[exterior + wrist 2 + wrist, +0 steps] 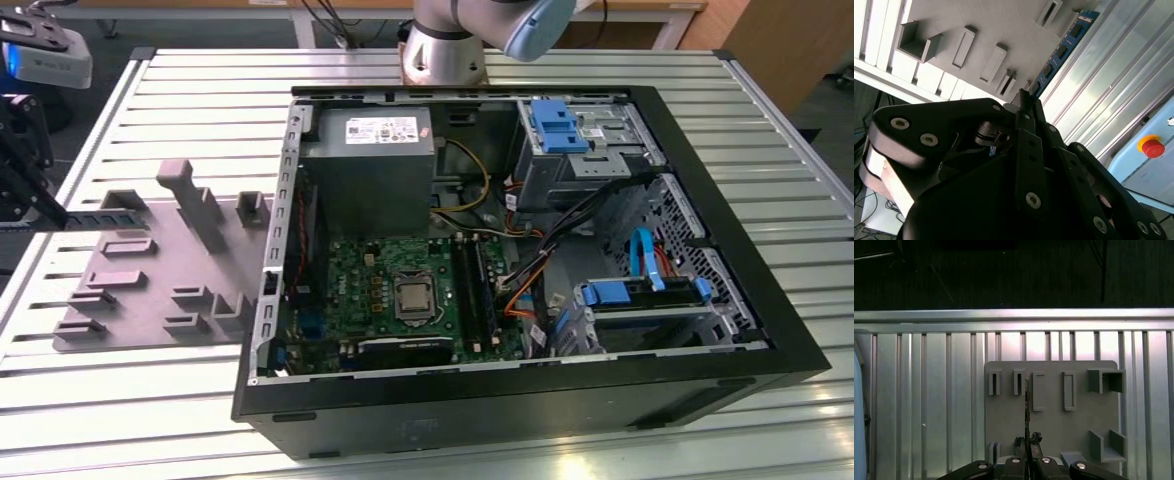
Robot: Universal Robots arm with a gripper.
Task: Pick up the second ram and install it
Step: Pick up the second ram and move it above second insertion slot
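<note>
We note the tool point(1024, 102) clamped narrow on one end of the second ram point(1064, 47). The strip juts out edge-on over the grey holder plate point(1054, 430). In the exterior view this sits at the desk's point(174, 90) left edge, well apart from the open computer case point(534, 405), with bare slats around.
</note>
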